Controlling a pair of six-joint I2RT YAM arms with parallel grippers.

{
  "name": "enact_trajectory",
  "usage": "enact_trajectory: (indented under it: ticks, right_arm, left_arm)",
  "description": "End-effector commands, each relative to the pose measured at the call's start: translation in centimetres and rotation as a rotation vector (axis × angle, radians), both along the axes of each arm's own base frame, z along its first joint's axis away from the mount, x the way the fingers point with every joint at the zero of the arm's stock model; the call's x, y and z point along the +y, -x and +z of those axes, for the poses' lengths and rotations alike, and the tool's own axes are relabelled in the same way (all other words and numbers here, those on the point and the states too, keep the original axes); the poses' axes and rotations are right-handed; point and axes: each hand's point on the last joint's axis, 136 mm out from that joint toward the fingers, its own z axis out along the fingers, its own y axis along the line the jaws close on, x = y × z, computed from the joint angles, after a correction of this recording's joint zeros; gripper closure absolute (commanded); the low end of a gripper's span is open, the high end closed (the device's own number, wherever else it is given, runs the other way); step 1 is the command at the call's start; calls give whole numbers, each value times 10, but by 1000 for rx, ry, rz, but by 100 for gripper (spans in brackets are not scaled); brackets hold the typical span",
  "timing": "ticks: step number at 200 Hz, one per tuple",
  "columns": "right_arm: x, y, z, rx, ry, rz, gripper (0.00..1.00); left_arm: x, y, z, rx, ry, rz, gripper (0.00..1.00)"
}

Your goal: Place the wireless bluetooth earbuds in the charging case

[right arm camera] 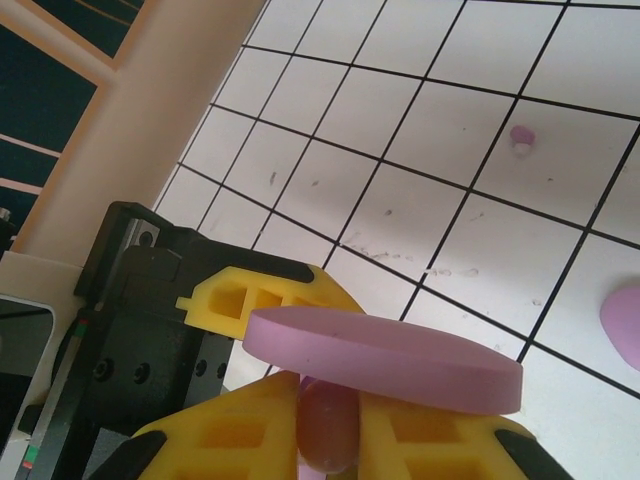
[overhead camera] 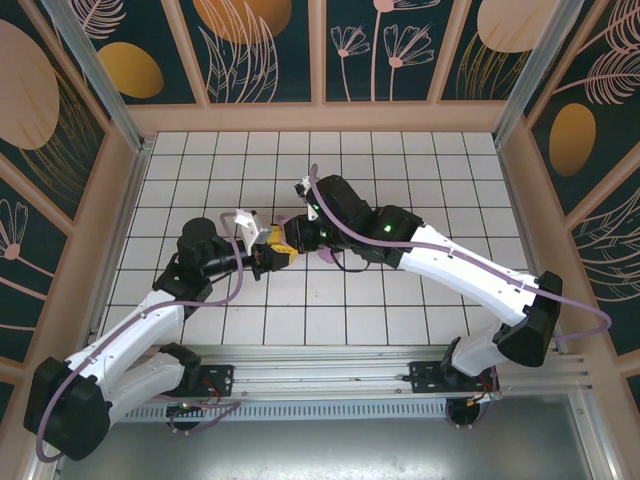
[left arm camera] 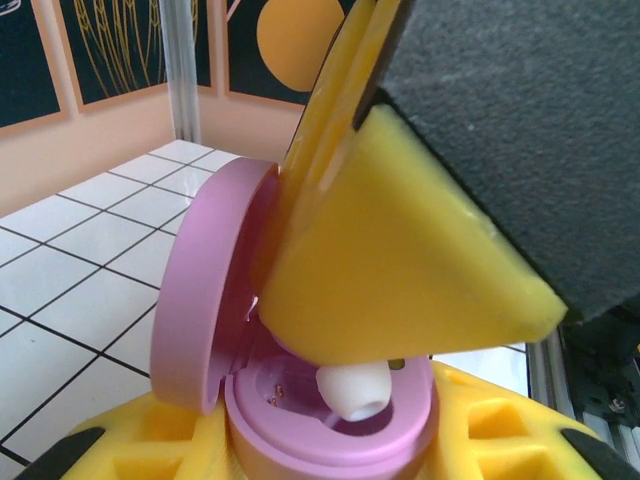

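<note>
We see the left end effector closed on the charging case, its yellow fingers clamping the round base so the well faces up. We judge this gives the other arm a fixed target. The lid, a smooth matte pink disc, stands hinged open to one side, clear of the well. The right end effector pinches an earbud in a narrow grip and lowers it tip-first. A soft white tip already sits inside the well. A second earbud lies well apart on the glossy tiled surface.
</note>
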Motion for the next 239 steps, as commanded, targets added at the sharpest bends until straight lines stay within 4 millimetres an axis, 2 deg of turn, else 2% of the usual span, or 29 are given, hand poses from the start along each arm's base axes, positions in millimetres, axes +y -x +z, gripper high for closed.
enact_trajectory:
  ticks: [1,44,79,100,162,204,239]
  right_arm:
    - [2,3,1,-11,29,20,82]
    - [2,6,2,-3,36,29,81]
    - [2,9,0,6,46,34,72]
    - [2,8,2,5,44,31,70]
    - [2,5,10,-2,26,15,70]
    - [-4,0,6,6,37,-22,74]
    - [-6,-2,4,9,49,-31,74]
  left_arm:
    - [-4,4,10,-63,14,-37,100]
    - [-4,3,10,-63,12,-33,100]
    - [-4,3,10,-63,12,-32,100]
    - [-4,3,10,-64,12,-31,100]
    - [-4,3,11,-64,12,-32,100]
    - [-3,2,11,-68,7,-30,100]
    - [-4,2,10,-70,5,-30,100]
